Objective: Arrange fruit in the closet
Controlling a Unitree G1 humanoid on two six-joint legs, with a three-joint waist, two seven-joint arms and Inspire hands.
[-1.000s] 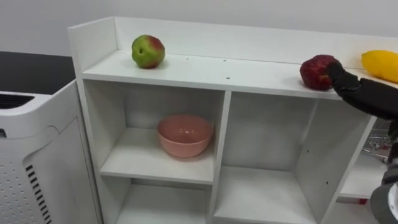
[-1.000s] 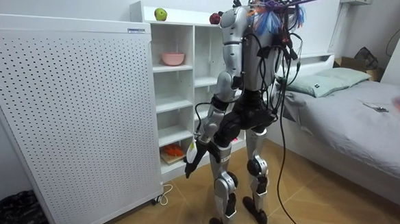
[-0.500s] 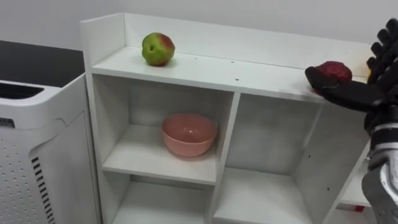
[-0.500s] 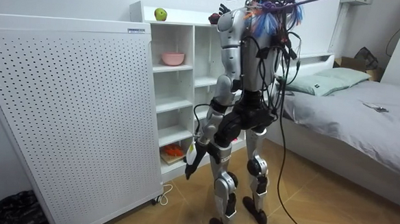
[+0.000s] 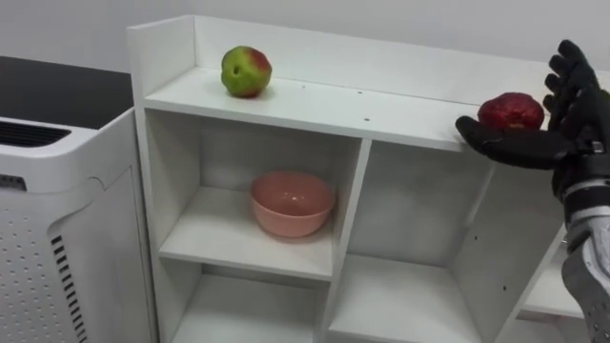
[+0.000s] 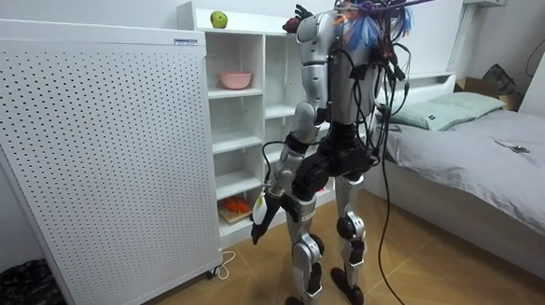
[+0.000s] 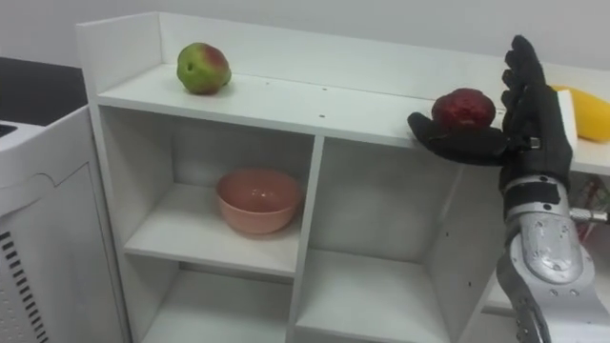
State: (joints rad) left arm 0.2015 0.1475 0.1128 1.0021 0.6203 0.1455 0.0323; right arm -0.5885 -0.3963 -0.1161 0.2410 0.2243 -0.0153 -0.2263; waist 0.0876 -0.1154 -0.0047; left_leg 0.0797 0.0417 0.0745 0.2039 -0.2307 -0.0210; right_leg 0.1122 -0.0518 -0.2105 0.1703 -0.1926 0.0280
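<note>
- Robot stands facing the white closet (image 5: 305,103), close up to its front.
- Green-red apple (image 5: 246,71) sits on the closet's top board, at the closet's left end. Nothing touches it.
- Dark red fruit (image 7: 463,108) is on the same top board, towards the closet's right end.
- Right hand (image 7: 536,129) is raised at that end, fingers straight and spread upward just beside the red fruit, thumb stretched out along the front of it. Nothing is clamped. Contact with the fruit cannot be told.
- Yellow fruit (image 7: 593,114) lies further right on the top board, partly behind the right hand.
- Pink bowl (image 5: 292,202) stands empty in the closet's upper left compartment.
- Left hand (image 6: 258,225) hangs low, near the closet's lower shelves. It is open.
- Judgement: early stage. All three fruits are on the top board and none is in the bowl or a compartment. The red fruit looks like the piece in hand, and the grasp is not yet made.
</note>
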